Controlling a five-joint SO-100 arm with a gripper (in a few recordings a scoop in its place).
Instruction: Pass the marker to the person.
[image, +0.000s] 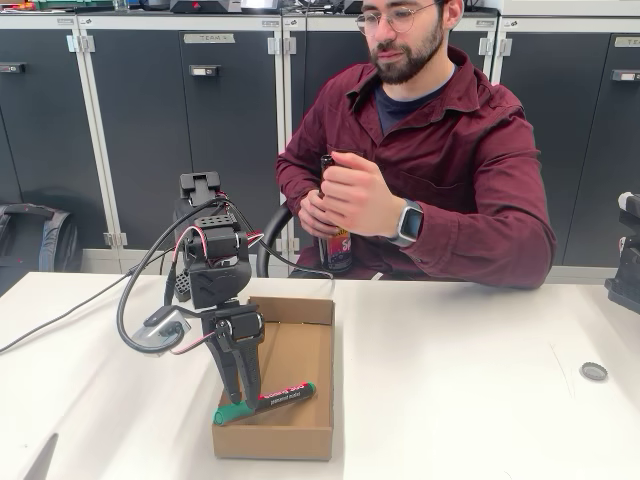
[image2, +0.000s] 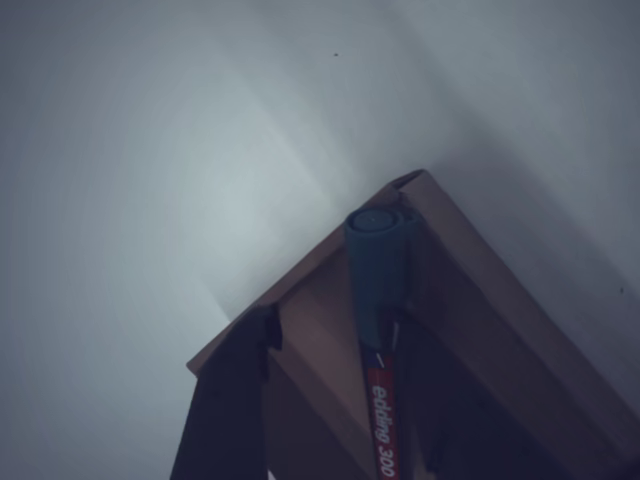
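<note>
A shallow cardboard box (image: 300, 345) is sitting on the white table (image: 470, 380). The person (image: 430, 150) is sitting behind the table, holding a dark bottle (image: 334, 245) in both hands. A small round cap (image: 593, 371) is lying far off to the right in the fixed view, with lots of bare table around. The marker (image: 265, 402) is lying in the box at its near left corner, its green cap poking over the edge. The gripper (image: 243, 393) is reaching down with a finger on each side of the marker. I cannot tell if it is squeezing.
</note>
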